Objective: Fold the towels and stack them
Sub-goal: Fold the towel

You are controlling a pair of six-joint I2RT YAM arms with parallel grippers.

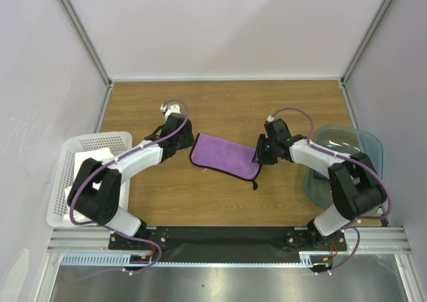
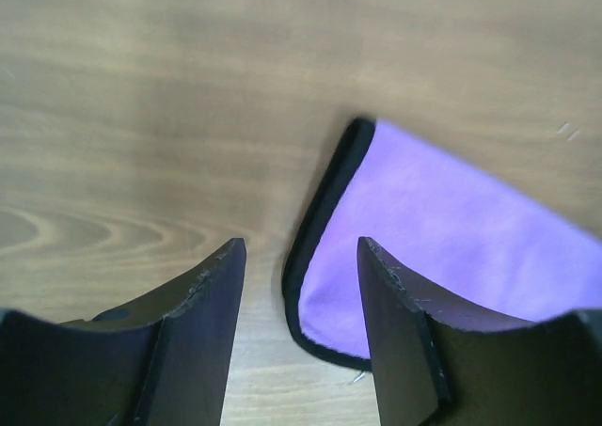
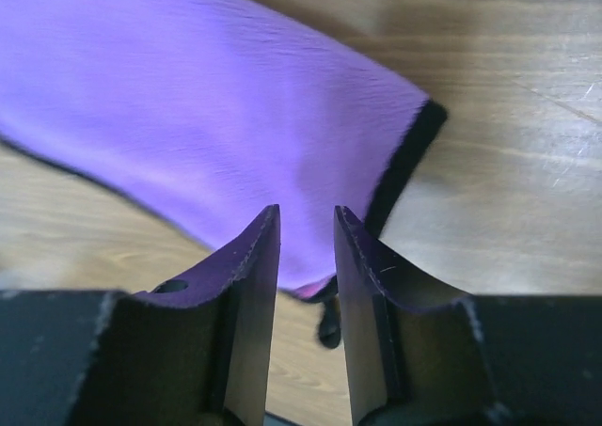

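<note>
Purple towel (image 1: pixel 225 155) lay flat on tabletop (image 1: pixel 220 102), long axis left-right. Left end effector (image 2: pixel 299 247), half open and empty, sat at towel's left edge. Right end effector (image 3: pixel 308 214), narrowly parted, straddled towel's right edge, gripping nothing.

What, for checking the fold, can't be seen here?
- Top view: white cloth in the white perforated plastic basket, half under the left arm.
- Top view: translucent teal bin's near half, behind the right arm.
- Right wrist: part of the purple towel's right edge; fingers hide that.
</note>
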